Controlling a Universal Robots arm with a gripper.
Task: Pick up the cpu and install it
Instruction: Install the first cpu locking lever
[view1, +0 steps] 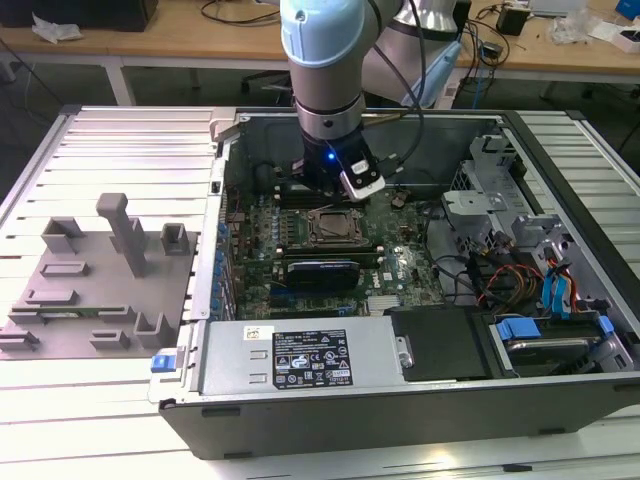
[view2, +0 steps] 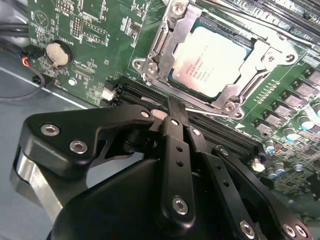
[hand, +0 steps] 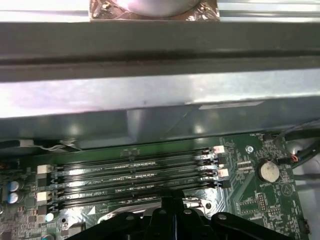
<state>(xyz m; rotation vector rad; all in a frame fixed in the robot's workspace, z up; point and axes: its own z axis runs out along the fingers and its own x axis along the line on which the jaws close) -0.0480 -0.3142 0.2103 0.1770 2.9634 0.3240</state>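
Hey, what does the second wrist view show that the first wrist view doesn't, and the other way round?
Second wrist view: the cpu seated in the motherboard socket. First wrist view: the grey case wall rising behind the memory slots. Both wrist views share the gripper, jaws together and holding nothing, the round coin battery and the green motherboard.
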